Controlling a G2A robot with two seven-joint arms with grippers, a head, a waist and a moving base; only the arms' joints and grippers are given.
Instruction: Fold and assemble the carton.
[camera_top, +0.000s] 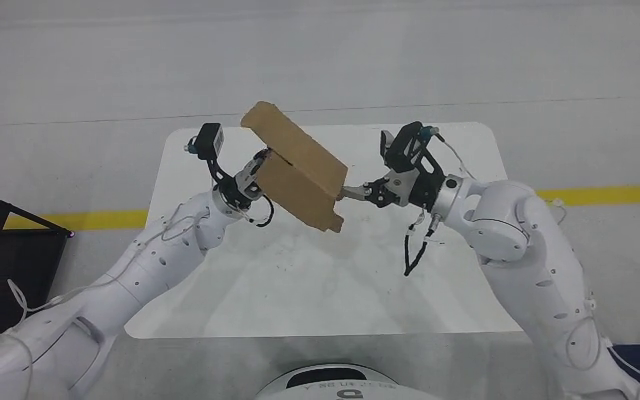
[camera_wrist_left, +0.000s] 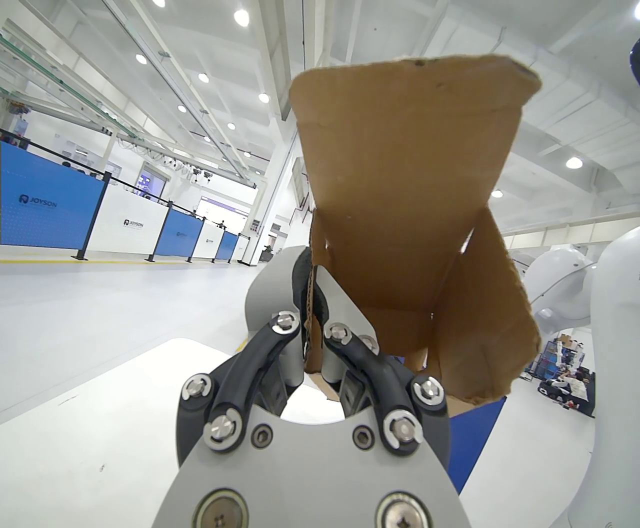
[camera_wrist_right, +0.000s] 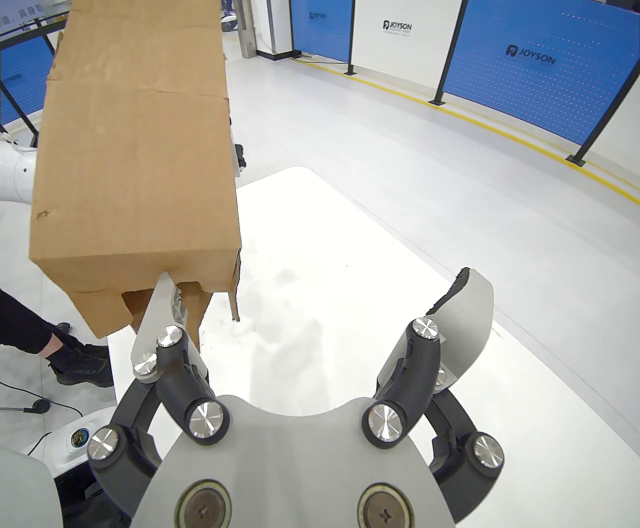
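Top view: the cardboard carton hangs above the white table, slung between the two grippers, one at each side of it. The left gripper is at the upper end and the right gripper at the lower end.

In the left wrist view, the left gripper has its jaws pressed onto a raw cardboard edge of the carton. The box's hollow inside opens away beyond the fingertips, with one flap standing tall past them.

In the right wrist view, the right gripper has its jaws spread wide. One finger is poked into the notch between the end flaps of the carton, while the other is well apart from it over bare table.

The step in hand looks like closing this end, since the body is already squared into a tube but the flaps are loose. The next move probably calls for the inserted finger to press a flap inward along its crease. The left pinch would need to keep the tube from twisting or collapsing.
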